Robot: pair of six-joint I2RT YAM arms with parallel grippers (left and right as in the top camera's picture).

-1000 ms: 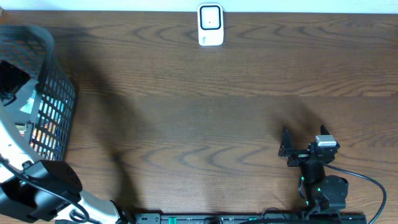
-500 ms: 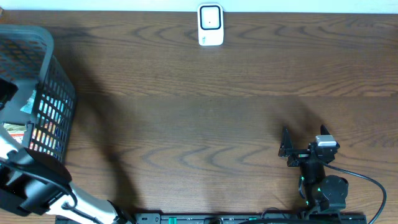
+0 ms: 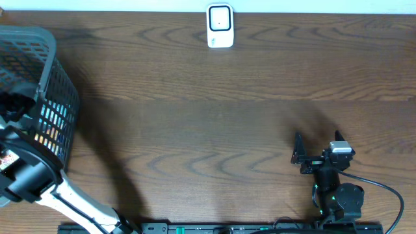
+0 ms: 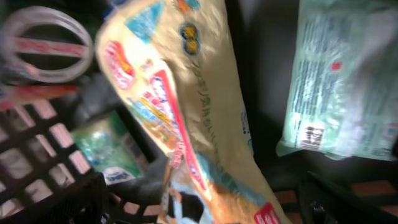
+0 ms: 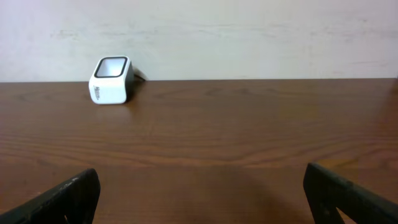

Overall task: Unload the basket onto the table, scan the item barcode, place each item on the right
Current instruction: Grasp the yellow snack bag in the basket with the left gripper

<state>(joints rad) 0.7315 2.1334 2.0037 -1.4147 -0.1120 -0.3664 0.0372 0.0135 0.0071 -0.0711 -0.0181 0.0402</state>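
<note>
**Left arm shifted over the basket, right side unchanged**

Since a second ago the left arm (image 3: 29,172) has swung along the left edge. Its bulky link now covers the near corner of the basket (image 3: 55,84), and more of the far rim shows. Nothing else moved.

- Worktop (image 3: 227,97): dark wood, mostly bare from overhead.
- Basket: dark mesh, at the far left edge, with goods inside.
- Yellow snack bag (image 4: 186,112): the biggest item in the left wrist view, lying diagonally in the basket.
- Pale green pack (image 4: 342,81): to the right of the bag, with a barcode label (image 4: 314,135) facing the camera. The view is blurred, so we can't read it.
- Small green packet (image 4: 102,146) and a clear ring (image 4: 43,40): left of the bag, against the mesh.
- Left pincer (image 4: 205,205): jaws spread wide above the bag's lower end, gripping nothing. We can't tell whether it touches the bag.
- Right pincer (image 5: 199,177): jaws wide apart, holding nothing, raised over the worktop near the front right.
- Scanner (image 3: 220,26): small white unit at the far edge centre, well apart from both arms.
</note>
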